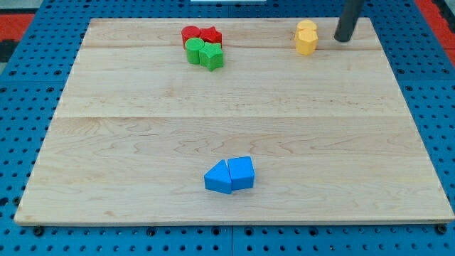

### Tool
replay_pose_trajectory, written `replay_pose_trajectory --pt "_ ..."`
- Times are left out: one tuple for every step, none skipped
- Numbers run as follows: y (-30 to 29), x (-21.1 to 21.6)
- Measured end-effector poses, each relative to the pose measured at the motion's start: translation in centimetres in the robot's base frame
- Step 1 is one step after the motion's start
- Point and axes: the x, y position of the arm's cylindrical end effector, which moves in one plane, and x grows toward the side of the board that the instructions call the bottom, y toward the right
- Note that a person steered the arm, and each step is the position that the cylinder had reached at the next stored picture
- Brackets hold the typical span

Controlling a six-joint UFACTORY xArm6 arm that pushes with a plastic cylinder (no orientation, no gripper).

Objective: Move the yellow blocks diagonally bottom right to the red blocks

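Two yellow blocks (306, 37) stand touching, one behind the other, near the view's top right of the wooden board. My tip (343, 39) rests on the board just to their right, a small gap away. Two red blocks sit near the view's top, left of centre: a round one (190, 33) and a star-shaped one (211, 35), side by side.
Two green blocks (205, 54) touch the red ones from below. Two blue blocks (230, 175) lie together near the view's bottom centre. The wooden board (128, 142) lies on a blue perforated table (14, 107).
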Motion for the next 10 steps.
replay_pose_trajectory --pt "-3.0 -3.5" --pt "-6.5 -2.1" --pt "-7.1 1.8" --pt "-6.9 6.3" --pt "-5.0 9.9" --pt "-2.6 15.4" --pt "-2.0 20.4" --pt "-2.2 24.6" --pt "-1.7 24.7" --pt "-2.4 25.0"
